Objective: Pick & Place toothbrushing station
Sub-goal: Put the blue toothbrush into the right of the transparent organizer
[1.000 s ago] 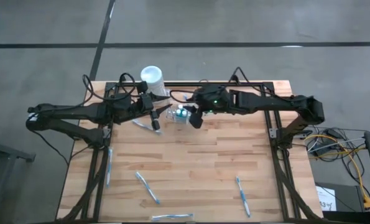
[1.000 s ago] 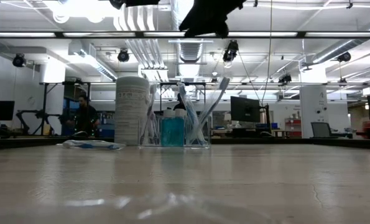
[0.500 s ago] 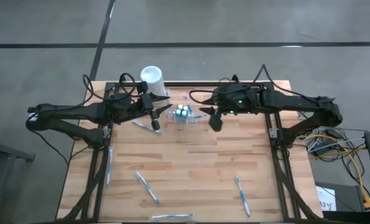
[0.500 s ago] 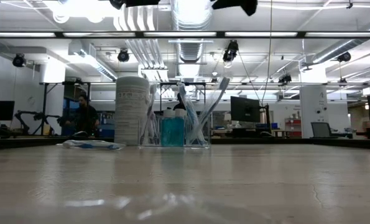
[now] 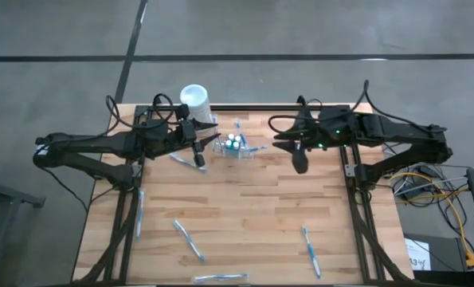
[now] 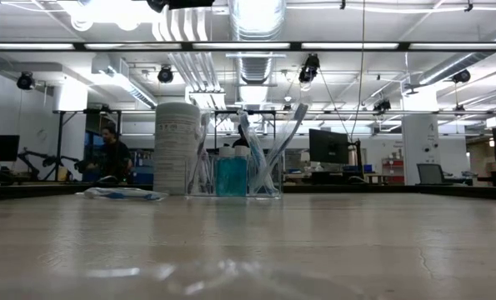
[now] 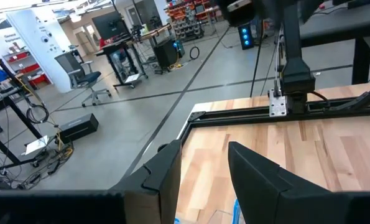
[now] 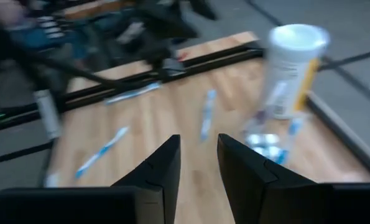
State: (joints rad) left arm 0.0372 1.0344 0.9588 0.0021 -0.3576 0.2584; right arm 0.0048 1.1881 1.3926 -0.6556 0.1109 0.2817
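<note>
- The toothbrushing station (image 5: pixel 235 147), a clear holder with toothbrushes and small blue bottles in it, stands on the table (image 5: pixel 244 215) just beside the white cylindrical container (image 5: pixel 196 101).
- The right gripper (image 5: pixel 299 160) hangs well clear of the station, on its far side from the left arm; its fingers stand apart around nothing.
- The left gripper (image 5: pixel 198 155) sits just beside the station, fingers parted, holding nothing; probably waiting.
- The container's label print cannot be read.
</note>
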